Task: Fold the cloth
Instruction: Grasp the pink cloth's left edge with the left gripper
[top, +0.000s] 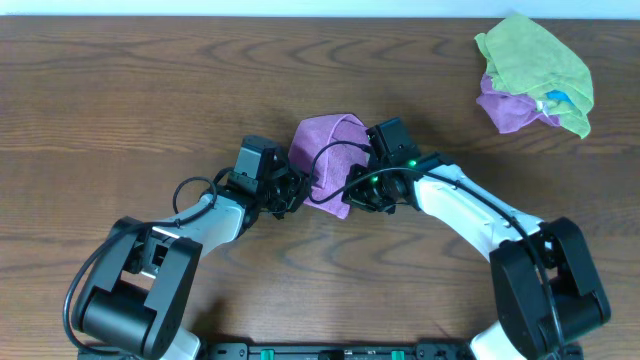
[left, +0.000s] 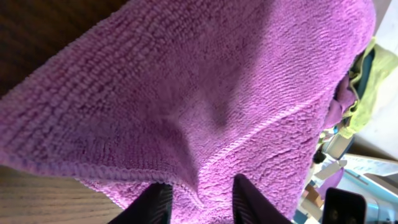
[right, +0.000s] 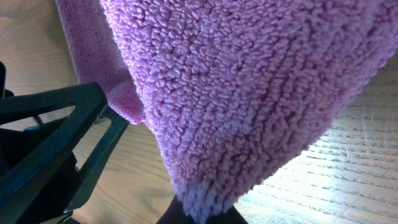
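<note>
The purple cloth (top: 328, 150) is bunched up at the table's middle, held by my right gripper only. My left gripper (top: 293, 190) is at its left lower edge. In the left wrist view the hemmed edge of the cloth (left: 217, 93) runs between the two dark fingers (left: 202, 202). My right gripper (top: 358, 190) is at the cloth's right lower side. In the right wrist view a corner of the cloth (right: 249, 93) is pinched at the fingertips (right: 199, 214), with the rest rising above the wood.
A green cloth (top: 535, 60) lies crumpled over another purple cloth (top: 505, 108) at the back right of the wooden table (top: 120, 90). The left arm's black frame (right: 50, 143) shows close beside the right gripper.
</note>
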